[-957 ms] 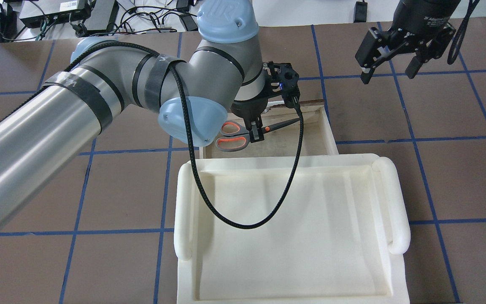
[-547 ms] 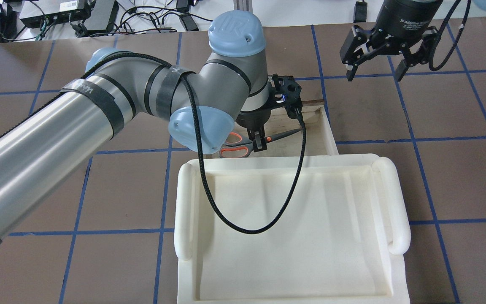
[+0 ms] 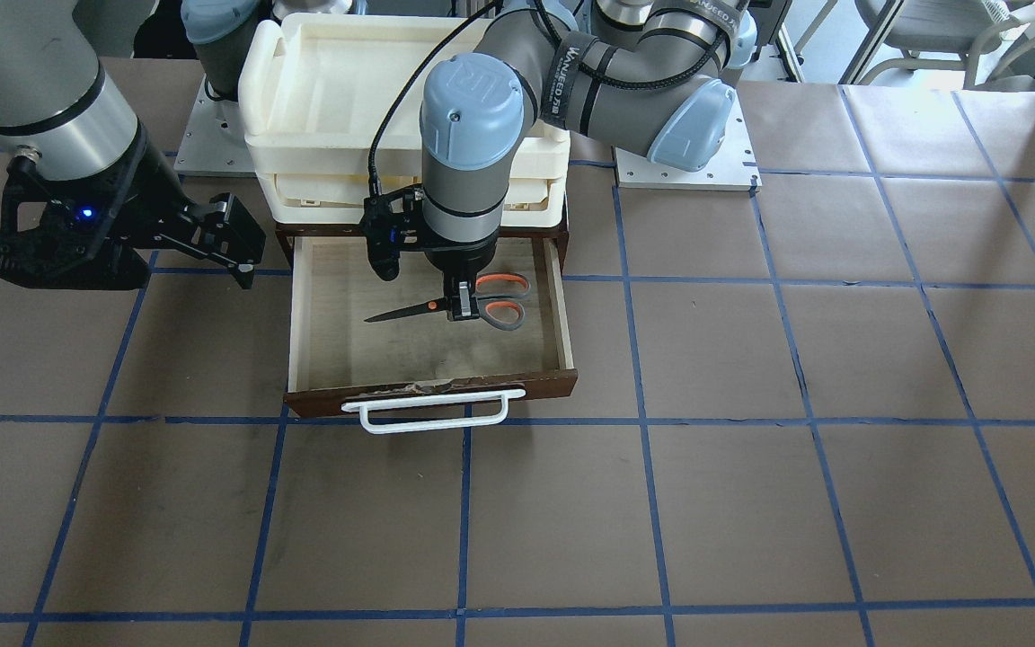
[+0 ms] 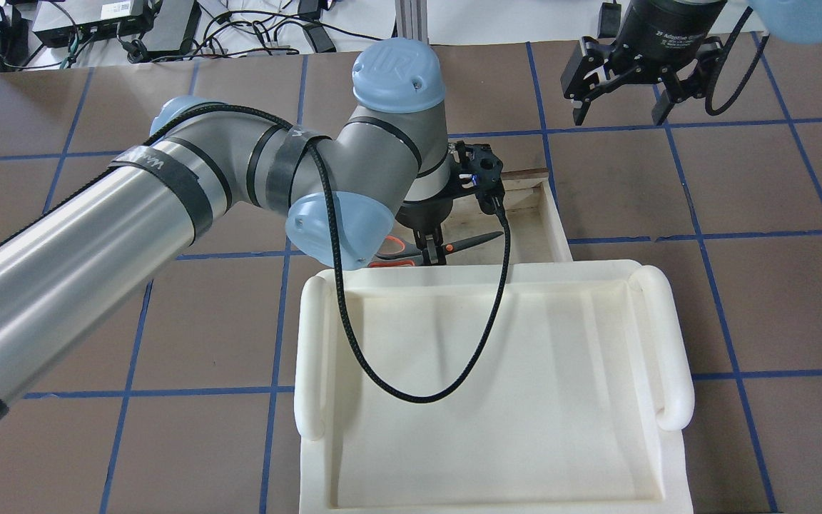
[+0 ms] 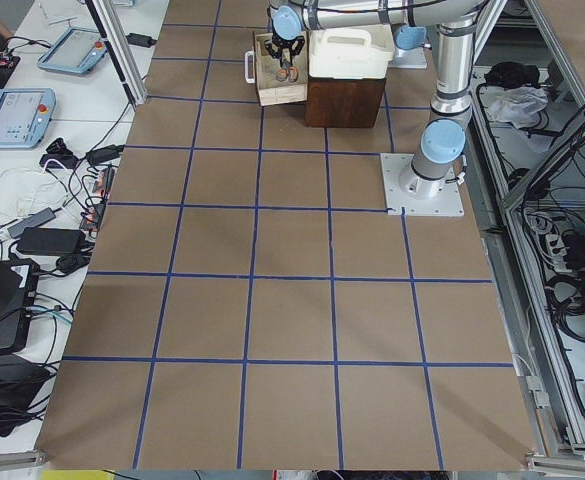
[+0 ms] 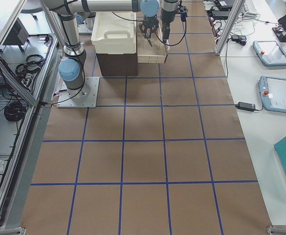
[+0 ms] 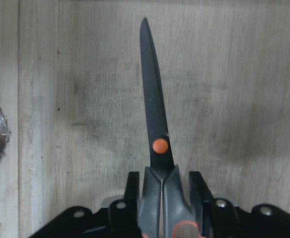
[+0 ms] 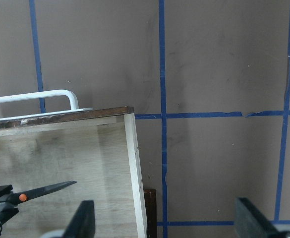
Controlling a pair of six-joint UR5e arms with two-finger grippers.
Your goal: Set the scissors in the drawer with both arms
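Note:
The scissors (image 3: 492, 300) hang level inside the open drawer (image 3: 561, 305), low over its pale floor, blades pointing to the robot's right. My left gripper (image 3: 462, 307) is shut on them just behind the orange pivot. In the left wrist view the fingers (image 7: 199, 191) clamp the grey shanks of the scissors (image 7: 155, 124). From overhead the scissors (image 4: 469, 241) show under my left gripper (image 4: 431, 251), inside the drawer (image 4: 555, 221). My right gripper (image 4: 621, 100) is open and empty, above the table beside the drawer. Its wrist view shows the drawer's wall (image 8: 133, 163) and white handle (image 8: 35, 96).
Cream plastic trays (image 3: 252, 72) are stacked on the dark cabinet above the drawer, and the top tray (image 4: 671, 357) hides the drawer's rear part from overhead. A black cable (image 4: 418, 391) loops over that tray. The brown table has a blue tape grid.
My left gripper has gone lower into the drawer with the scissors, back toward the tray's edge. My right gripper, still open, has moved left and farther away across the table.

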